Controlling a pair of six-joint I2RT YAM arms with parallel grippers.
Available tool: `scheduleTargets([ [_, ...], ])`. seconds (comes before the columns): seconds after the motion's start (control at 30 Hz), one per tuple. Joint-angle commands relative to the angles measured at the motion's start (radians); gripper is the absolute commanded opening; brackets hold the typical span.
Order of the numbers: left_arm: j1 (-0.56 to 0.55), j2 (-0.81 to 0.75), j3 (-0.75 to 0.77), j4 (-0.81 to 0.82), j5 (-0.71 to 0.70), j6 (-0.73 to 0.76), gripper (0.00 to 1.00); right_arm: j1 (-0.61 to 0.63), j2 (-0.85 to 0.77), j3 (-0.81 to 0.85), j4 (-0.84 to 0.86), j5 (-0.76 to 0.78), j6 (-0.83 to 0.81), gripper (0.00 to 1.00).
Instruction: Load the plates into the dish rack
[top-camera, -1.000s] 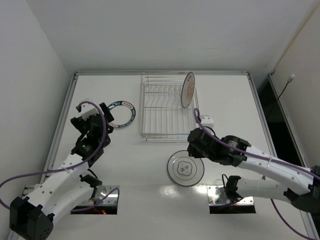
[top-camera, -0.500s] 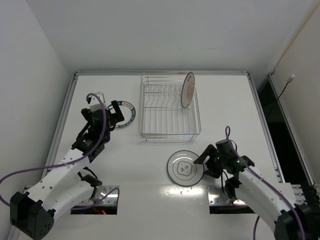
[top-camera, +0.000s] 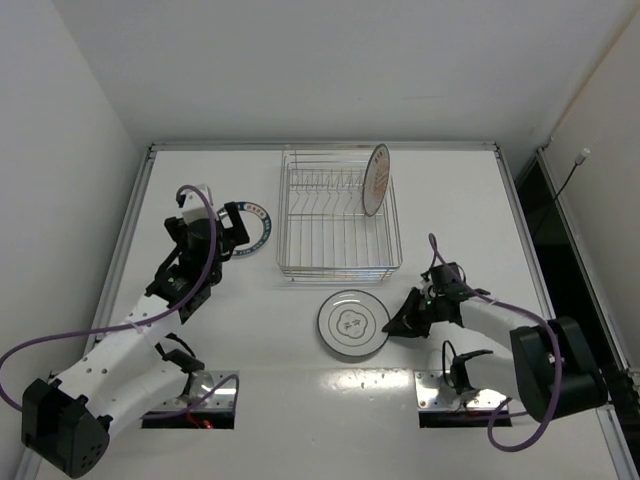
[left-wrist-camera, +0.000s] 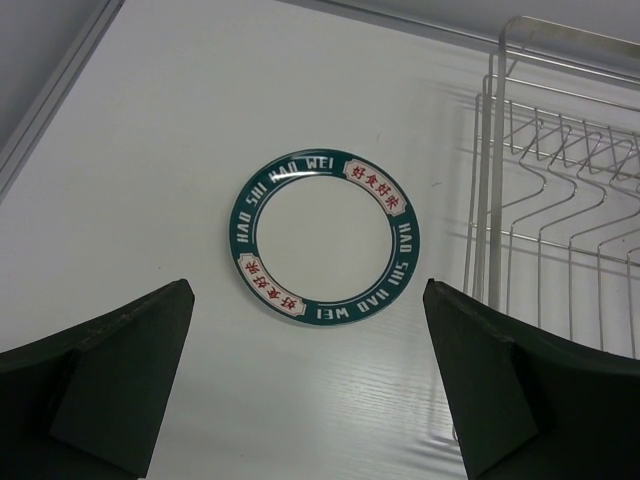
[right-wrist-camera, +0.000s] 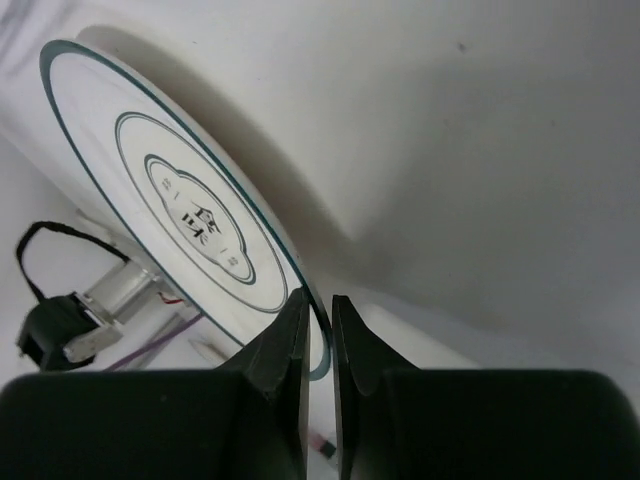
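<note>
White tabletop (top-camera: 460, 200); the right gripper (right-wrist-camera: 318, 305) thinly pinched the rim of the grey-ringed plate (top-camera: 352, 325), which might slip. Left gripper (left-wrist-camera: 308, 290) gaped wide

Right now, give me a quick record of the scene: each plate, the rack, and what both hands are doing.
Dish rack: centre of table, one plate loaded
Orange-rimmed plate: standing on edge in rack's right side
Green-rimmed plate: flat on table, left of rack
Grey-ringed plate: on table, in front of rack
Left hand: open, above green-rimmed plate
Right hand: shut on grey-ringed plate's rim
</note>
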Motion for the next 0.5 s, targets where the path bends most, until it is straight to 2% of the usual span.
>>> scheduleTargets([
  [0.0,-0.009,-0.002,0.036,0.004,-0.025,-0.007,1.00,0.013,0.024,0.027,-0.027,0.080,-0.092,0.00],
  [0.07,-0.009,-0.002,0.036,0.004,-0.034,-0.007,1.00,0.031,0.009,0.052,-0.077,0.090,-0.126,0.00],
  [0.2,-0.009,-0.002,0.036,-0.005,-0.056,-0.016,1.00,0.079,-0.169,0.107,-0.208,0.169,-0.135,0.00],
  [0.23,-0.009,-0.002,0.036,-0.005,-0.065,-0.016,1.00,0.091,-0.256,0.124,-0.278,0.189,-0.135,0.00],
  [0.37,-0.009,-0.011,0.036,-0.005,-0.091,-0.016,1.00,0.161,-0.388,0.253,-0.438,0.300,-0.153,0.00],
  [0.47,-0.009,-0.022,0.036,-0.005,-0.137,-0.016,1.00,0.226,-0.465,0.468,-0.631,0.471,-0.164,0.00],
])
